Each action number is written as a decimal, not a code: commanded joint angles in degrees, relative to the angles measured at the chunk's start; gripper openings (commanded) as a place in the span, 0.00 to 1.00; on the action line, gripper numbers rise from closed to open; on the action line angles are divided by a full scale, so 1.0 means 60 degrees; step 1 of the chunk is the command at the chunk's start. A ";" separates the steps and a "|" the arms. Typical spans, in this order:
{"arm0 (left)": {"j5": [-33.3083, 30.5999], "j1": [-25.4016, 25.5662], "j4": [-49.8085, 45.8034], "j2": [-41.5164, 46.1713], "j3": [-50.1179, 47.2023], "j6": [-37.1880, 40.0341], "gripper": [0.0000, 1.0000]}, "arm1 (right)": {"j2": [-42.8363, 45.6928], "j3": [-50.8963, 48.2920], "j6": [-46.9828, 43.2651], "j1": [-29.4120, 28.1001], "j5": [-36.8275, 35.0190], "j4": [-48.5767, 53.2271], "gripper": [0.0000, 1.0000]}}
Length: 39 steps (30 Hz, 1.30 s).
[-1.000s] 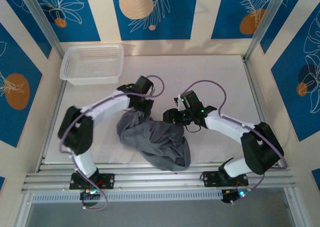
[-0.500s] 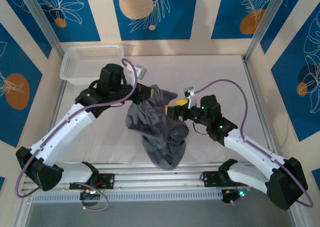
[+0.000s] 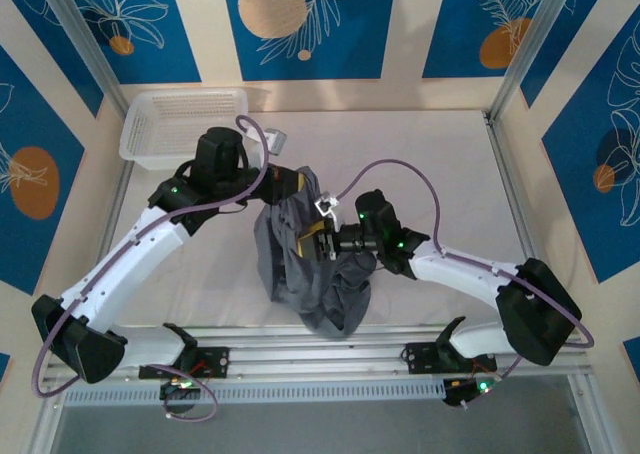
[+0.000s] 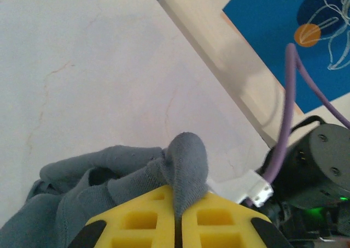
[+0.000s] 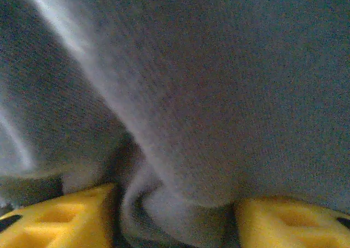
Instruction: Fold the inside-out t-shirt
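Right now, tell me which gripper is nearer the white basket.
Left. The left gripper, shut on the t-shirt, is just right of the white basket and slightly closer to the arm bases. The right gripper is farther off, pushed into the t-shirt's middle.

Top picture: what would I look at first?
The crumpled grey t-shirt in the middle of the table, held at its top by the left gripper, which is shut on a pinch of cloth. The right gripper presses into it from the right, jaws apart. A white basket sits in the far left corner.
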<state>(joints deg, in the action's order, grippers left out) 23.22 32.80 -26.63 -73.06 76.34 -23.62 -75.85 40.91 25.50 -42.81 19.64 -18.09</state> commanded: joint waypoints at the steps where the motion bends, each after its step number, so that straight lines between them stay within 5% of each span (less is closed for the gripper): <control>1: -0.0645 -0.0241 -0.0024 0.0192 0.0066 -0.0258 0.00 | 0.0586 0.0293 -0.0299 -0.0091 -0.0954 0.0374 0.71; 3: -0.0519 -0.0320 0.0054 0.0157 -0.0003 -0.0400 0.00 | 0.1019 0.0100 -0.0648 -0.0613 -0.2442 0.0426 0.74; 9: -0.0025 -0.0347 0.0527 0.0004 -0.0179 -0.0851 0.00 | 0.0381 0.0231 -0.3593 -0.3968 -0.9701 -0.0574 0.85; 11: -0.0076 -0.0354 0.0544 0.0005 -0.0197 -0.0870 0.00 | -0.0040 0.0580 -0.3514 -0.4013 -1.0980 -0.0549 0.85; 14: -0.0243 -0.0354 0.0323 -0.0002 -0.0076 -0.0814 0.00 | -0.0527 0.0779 -0.3853 -0.3876 -1.1273 -0.0485 0.78; 18: -0.0791 -0.0408 0.0019 0.0118 -0.0047 -0.0665 0.00 | -0.0633 0.0852 -0.3986 -0.3855 -1.0438 0.0076 0.50; 21: -0.1505 -0.0572 -0.0276 0.0141 -0.0079 -0.0310 0.00 | 0.0037 0.0398 -0.3301 -0.3521 -0.8128 0.0137 0.33; 23: -0.2218 -0.0821 -0.0444 -0.0024 -0.0176 0.0201 0.00 | 0.0565 0.0020 -0.2434 -0.2918 -0.6062 0.0097 0.04; 24: -0.2623 -0.0988 -0.0691 -0.0182 -0.0166 0.0322 0.00 | 0.0747 -0.0146 -0.1930 -0.2608 -0.5467 -0.0002 0.00; 27: -0.3327 -0.1396 -0.0974 -0.0690 -0.0294 0.0754 0.00 | 0.1377 -0.0885 -0.0584 -0.1516 -0.2998 -0.1009 0.00; 29: -0.3425 -0.1539 -0.1003 -0.0887 -0.0557 0.0856 0.22 | 0.1750 -0.1538 0.0167 -0.0950 -0.1879 -0.2401 0.00; 32: -0.3243 -0.1570 -0.0988 -0.0642 -0.1016 0.0737 0.53 | 0.2081 -0.1818 0.0724 -0.0455 -0.1618 -0.2651 0.00; 34: -0.2935 -0.1569 -0.0809 -0.0043 -0.1532 0.0554 0.64 | 0.2203 -0.1662 0.0626 -0.0316 -0.1622 -0.2139 0.00; 39: -0.2249 -0.0923 0.0485 0.2520 -0.3602 0.0044 0.71 | 0.2152 -0.1444 0.0709 -0.0005 -0.1690 -0.1806 0.00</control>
<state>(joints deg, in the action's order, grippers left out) 6.50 24.67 -29.67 -66.65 59.13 -21.80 -63.92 30.41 27.38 -43.79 6.79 -27.46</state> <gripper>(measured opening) 0.708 0.068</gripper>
